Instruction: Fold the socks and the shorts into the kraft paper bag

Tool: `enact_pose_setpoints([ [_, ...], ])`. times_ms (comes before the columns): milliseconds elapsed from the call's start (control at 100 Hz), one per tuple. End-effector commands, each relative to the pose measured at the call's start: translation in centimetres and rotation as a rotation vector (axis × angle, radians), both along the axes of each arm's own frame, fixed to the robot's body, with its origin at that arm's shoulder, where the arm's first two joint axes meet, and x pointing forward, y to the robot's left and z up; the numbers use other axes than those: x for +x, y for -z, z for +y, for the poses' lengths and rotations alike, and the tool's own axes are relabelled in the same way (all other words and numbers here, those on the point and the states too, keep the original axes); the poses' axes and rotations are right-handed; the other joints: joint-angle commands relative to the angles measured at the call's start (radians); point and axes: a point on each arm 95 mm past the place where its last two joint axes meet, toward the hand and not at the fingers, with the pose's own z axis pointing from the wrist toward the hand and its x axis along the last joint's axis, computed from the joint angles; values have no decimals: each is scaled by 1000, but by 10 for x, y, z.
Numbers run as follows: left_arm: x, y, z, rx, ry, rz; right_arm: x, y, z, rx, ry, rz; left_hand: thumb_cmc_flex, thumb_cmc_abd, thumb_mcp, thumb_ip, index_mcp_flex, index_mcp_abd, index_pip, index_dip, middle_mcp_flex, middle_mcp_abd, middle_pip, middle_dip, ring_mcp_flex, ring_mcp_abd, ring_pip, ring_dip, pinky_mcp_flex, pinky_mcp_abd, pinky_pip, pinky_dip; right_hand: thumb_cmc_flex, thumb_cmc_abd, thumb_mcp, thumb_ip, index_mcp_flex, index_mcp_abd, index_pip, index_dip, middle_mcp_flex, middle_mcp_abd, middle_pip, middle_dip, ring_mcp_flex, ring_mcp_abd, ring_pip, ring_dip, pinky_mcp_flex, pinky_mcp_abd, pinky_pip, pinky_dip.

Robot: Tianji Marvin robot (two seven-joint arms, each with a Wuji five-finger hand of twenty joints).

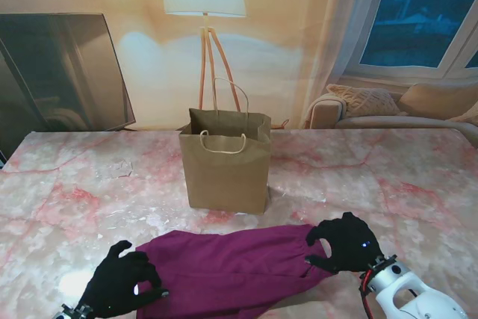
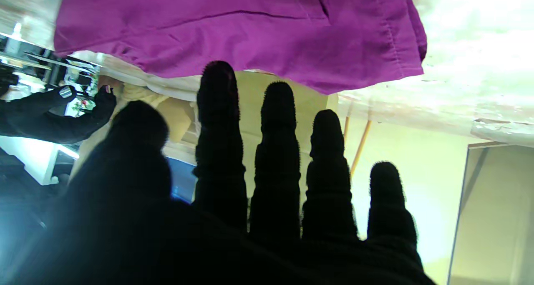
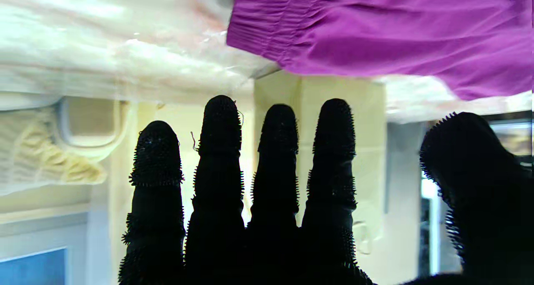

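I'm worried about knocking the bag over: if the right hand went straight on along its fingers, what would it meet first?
Probably the brown kraft paper bag: the right hand points at it with open air between. The purple shorts lie just under that line; depth is unclear.

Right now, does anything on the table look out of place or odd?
No socks show anywhere, only the shorts, lying rumpled nearest me. The bag stands upright and open behind them. Some pale scuffs or bits mark the table on the left, too small to identify.
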Motion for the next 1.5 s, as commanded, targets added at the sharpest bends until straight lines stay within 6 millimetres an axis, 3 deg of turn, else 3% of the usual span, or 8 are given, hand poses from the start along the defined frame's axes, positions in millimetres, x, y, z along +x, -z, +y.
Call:
enact_pose_setpoints([
  [0,5,7,-1,18,-17,1,1,7,7,6,32,19,55,-19,38,29,-54,10,-21,-34,-38,8,-23,-26,4,-17,-35,-23,13,12,20,29,21,-4,47,61,-48,30,-41,-2,-46,26,-19,-26,0,28,-34,-28,21,28,16,0],
  [510,30,40,-7,77,-96,47,25,45,39,-32,336,254,120,-16,72,5,-92,21,-73,-59,-32,-15,-55,-123,13,-20,-17,-47,9,0,69,25,29,35,-94,57,-498,328,-308,-171,-392,172,-145,-206,-144,114,-143,-157,8,58,88,-19],
  [860,33,50,-9,60,-95,74,29,67,58,6,445,385,125,-10,55,10,-82,14,-65,-49,-28,-18,-46,-132,5,-22,-15,-50,-9,-10,58,15,231,-16,-272,84,-609,519,-481,-170,-355,34,495,113,44,53,285,131,132,36,218,-27],
  [980,34,52,-9,64,-95,81,28,69,60,8,444,428,126,-7,50,11,-82,14,-64,-49,-28,-18,-45,-134,4,-25,-18,-54,-13,-12,52,10,189,-225,167,3,-403,414,-308,-139,-166,-17,584,237,150,20,422,182,205,63,270,-33],
  [1050,34,52,-8,61,-103,84,28,71,60,8,431,420,129,-5,47,11,-82,18,-63,-49,-29,-17,-45,-135,1,-24,-19,-56,-18,-14,46,7,234,-282,222,-5,-155,231,-60,-38,7,-60,616,313,257,-7,482,183,289,73,316,-24],
  [1150,34,53,-7,58,-106,91,29,71,61,31,419,368,130,-1,41,12,-85,19,-66,-51,-36,-13,-48,-137,-7,-25,-23,-59,-25,-19,39,3,347,-318,222,-159,21,-69,316,-33,134,-102,624,423,331,-29,538,193,350,85,362,-18],
  [1250,34,52,-7,63,-104,90,28,67,61,54,410,355,127,7,35,13,-93,24,-72,-52,-56,-3,-55,-140,-23,-27,-32,-63,-26,-20,36,0,356,-207,228,-143,25,-152,342,71,-11,-80,555,517,124,-4,466,235,158,82,264,40],
  [1490,33,46,-8,42,-95,51,30,41,51,128,440,309,122,20,27,20,-151,26,-121,-45,-146,7,-85,-152,-87,-30,-74,-89,-37,-23,19,-7,352,-22,191,-116,-114,-108,323,280,-126,116,118,-54,-47,193,-124,-222,91,116,62,-136],
])
